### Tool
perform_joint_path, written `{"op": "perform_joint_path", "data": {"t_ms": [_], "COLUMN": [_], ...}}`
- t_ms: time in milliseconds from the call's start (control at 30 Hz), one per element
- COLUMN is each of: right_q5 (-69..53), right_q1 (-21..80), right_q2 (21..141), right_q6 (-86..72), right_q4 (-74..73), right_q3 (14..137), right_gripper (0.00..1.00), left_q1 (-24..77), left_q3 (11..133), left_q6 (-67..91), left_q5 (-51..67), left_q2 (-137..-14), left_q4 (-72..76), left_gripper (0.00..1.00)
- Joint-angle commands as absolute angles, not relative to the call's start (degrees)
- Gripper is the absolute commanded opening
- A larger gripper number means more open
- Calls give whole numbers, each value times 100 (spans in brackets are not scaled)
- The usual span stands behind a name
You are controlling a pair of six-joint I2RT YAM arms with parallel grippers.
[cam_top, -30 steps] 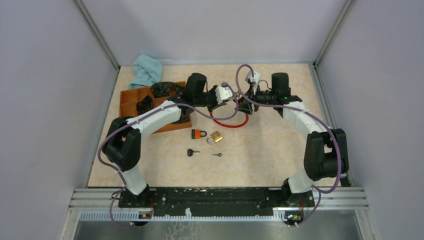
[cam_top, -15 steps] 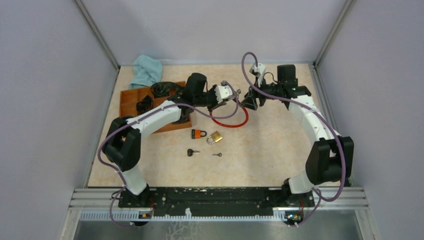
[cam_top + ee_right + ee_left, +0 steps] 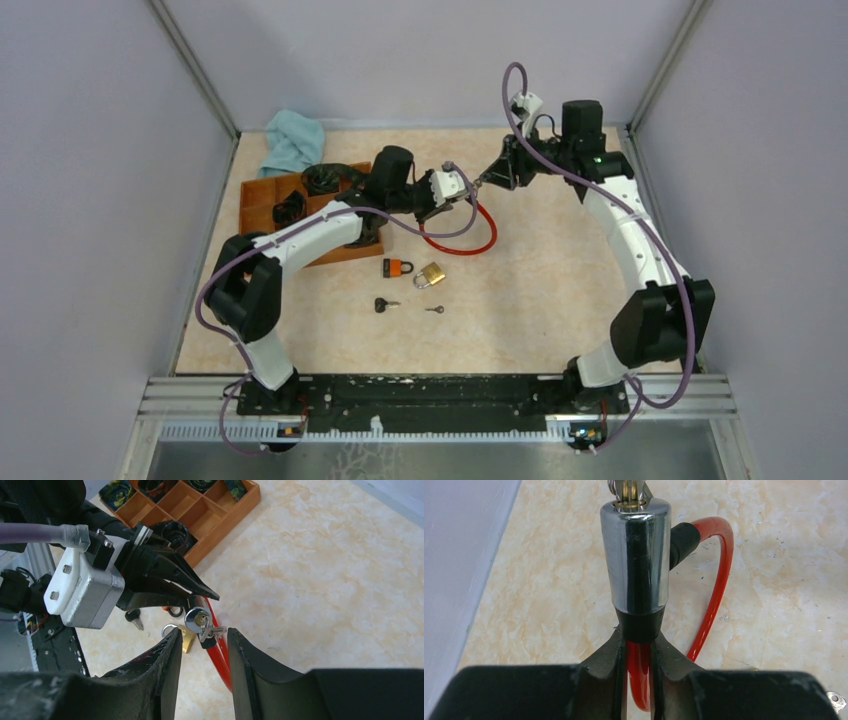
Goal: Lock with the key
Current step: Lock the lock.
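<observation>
The lock is a red cable lock (image 3: 460,241) with a chrome cylinder (image 3: 636,555). My left gripper (image 3: 639,645) is shut on the red cable just below the cylinder's black collar and holds it up off the table. A small silver key (image 3: 211,630) sticks out of the cylinder's keyhole (image 3: 196,618). My right gripper (image 3: 205,632) is open, a short way back from the key, touching nothing. From above, the right gripper (image 3: 497,175) hovers just right of the left gripper (image 3: 468,195), near the back of the table.
An orange padlock (image 3: 398,267) and a brass padlock (image 3: 431,274) lie mid-table, with a black-headed key (image 3: 384,305) and a small key (image 3: 436,309) in front of them. A wooden compartment tray (image 3: 262,195) and a blue cloth (image 3: 293,140) sit at the back left.
My right gripper has come up close to the key in the lock, rising and moving toward the back right. The left gripper and the lock have stayed still.
</observation>
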State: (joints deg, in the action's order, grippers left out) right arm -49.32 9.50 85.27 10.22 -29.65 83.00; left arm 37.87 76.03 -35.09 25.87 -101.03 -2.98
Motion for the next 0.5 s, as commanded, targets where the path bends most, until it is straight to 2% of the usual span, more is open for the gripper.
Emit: {"op": "perform_joint_path", "data": {"t_ms": [0,300,467], "right_q5": [-4880,-4777,-4807], "right_q1": [1071,1228,1284], "right_q2": [8670,8984,9108], "right_q6": [996,1344,1504], "right_q4": [-3104,-3472,-3615], "right_q3": [8679,8967,9087], "right_gripper": [36,32,26], "left_q1": [3832,3832,3832], "left_q3": [7585,7594,7586], "left_q6": [-3370,-3397,-3397], "left_q5": [2685,2687,2689], "left_q2": [-10115,-10084,-10092], "left_q4": [-503,-517,-517], "left_gripper": [0,0,0]}}
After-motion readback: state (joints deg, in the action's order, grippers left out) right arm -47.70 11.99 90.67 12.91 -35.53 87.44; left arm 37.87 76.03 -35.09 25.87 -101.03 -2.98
